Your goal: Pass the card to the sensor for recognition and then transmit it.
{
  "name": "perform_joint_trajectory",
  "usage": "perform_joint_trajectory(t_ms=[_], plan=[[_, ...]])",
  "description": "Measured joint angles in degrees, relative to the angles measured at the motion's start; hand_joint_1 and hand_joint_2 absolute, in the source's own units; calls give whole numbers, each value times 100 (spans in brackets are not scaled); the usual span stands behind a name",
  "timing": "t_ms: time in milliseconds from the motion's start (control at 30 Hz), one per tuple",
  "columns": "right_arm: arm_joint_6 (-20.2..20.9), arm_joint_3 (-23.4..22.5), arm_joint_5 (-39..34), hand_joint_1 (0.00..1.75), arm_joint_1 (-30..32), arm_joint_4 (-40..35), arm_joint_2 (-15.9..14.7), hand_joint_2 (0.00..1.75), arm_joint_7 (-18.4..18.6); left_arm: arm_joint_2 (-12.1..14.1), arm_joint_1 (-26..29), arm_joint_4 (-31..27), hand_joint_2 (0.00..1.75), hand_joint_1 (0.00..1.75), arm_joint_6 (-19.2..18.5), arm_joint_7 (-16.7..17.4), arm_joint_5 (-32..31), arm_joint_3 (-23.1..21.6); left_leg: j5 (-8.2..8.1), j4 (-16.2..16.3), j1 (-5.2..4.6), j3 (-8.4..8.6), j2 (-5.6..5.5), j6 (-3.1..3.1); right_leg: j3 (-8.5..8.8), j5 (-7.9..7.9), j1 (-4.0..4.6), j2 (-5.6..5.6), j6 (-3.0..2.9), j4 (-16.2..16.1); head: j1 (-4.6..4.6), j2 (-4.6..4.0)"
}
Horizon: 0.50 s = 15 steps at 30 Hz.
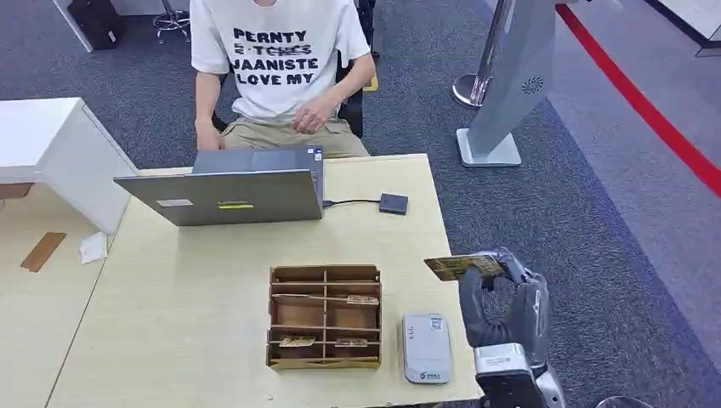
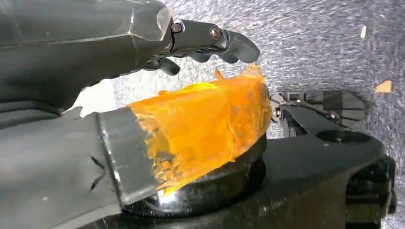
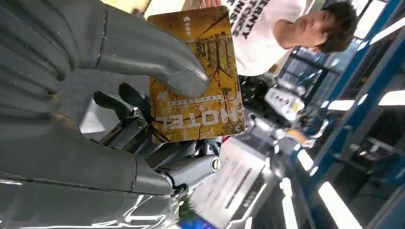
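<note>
The card is pinched flat between the thumb and fingers of the right hand, just off the table's edge. It should be passed to the grey sensor nearby and then handed on.

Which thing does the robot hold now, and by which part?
The right hand pinches a yellow hotel card, its thumb pressing on the card's printed face.

Brown cardboard compartment organiser sits mid-table; grey flat card sensor just right of it; open grey laptop behind.
</note>
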Motion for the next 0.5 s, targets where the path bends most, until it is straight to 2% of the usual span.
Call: perform_joint_trajectory(t_ms=[167, 333, 500], plan=[[326, 287, 394, 175, -857, 484, 31, 175, 300, 4, -18, 0, 0, 0, -57, 79, -368, -11, 6, 0, 1, 1, 4, -5, -1, 9, 0, 1, -9, 3, 0, 0], [569, 525, 796, 175, -2023, 1171, 131, 175, 880, 4, -131, 0, 0, 0, -140, 310, -820, -42, 11, 1, 0, 1, 2, -8, 0, 14, 0, 1, -12, 5, 0, 0], [588, 593, 984, 175, -2705, 1658, 214, 175, 1076, 4, -187, 0, 0, 0, -173, 372, -958, -68, 12, 1, 0, 0, -4, -7, -1, 14, 1, -1, -12, 6, 0, 0]])
